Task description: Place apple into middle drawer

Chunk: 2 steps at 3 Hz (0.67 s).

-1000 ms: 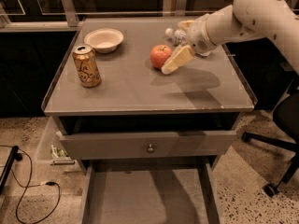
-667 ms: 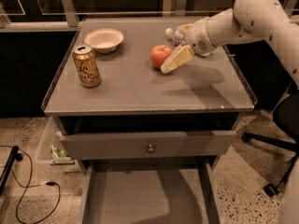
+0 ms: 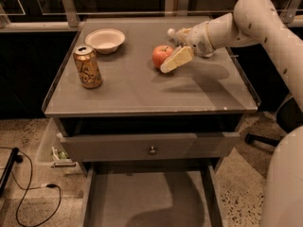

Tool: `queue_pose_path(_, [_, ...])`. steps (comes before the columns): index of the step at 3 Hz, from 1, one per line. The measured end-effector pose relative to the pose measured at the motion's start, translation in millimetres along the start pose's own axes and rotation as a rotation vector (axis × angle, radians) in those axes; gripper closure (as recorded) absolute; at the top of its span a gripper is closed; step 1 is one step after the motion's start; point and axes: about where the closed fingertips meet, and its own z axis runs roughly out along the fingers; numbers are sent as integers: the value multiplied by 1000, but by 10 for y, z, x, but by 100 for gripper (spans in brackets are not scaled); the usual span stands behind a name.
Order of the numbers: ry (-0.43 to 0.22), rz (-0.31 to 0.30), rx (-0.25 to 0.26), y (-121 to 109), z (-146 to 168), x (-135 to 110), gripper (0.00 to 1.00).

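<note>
Apple (image 3: 161, 56), red with a yellowish patch, sits on the counter (image 3: 142, 96) a little right of the counter's centre, toward its back half. The gripper (image 3: 173, 46) reaches in over the counter from its right side at the end of a white arm (image 3: 258, 18). Its fingers are spread. The near finger (image 3: 176, 59) lies in front of the apple's right flank and the far fingertip (image 3: 171, 32) sits behind and to the right, so the apple is partly between them. Whether either finger touches the apple cannot be told.

A gold soda can (image 3: 87, 66) stands upright on the counter's left part, and a white paper bowl (image 3: 104, 39) rests at the counter's back left, near the can but apart from it.

Just under the counter is a shut grey drawer front (image 3: 151, 145) with a small round knob (image 3: 152, 150). Below it the middle drawer (image 3: 147, 197) is pulled out toward the camera, its flat grey floor showing. Black cables (image 3: 28, 188) lie on the speckled floor left of the counter.
</note>
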Motion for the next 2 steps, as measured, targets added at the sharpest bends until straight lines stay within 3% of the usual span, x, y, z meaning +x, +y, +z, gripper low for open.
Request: queue_pose_path(2, [34, 14, -51, -3, 216, 90, 0])
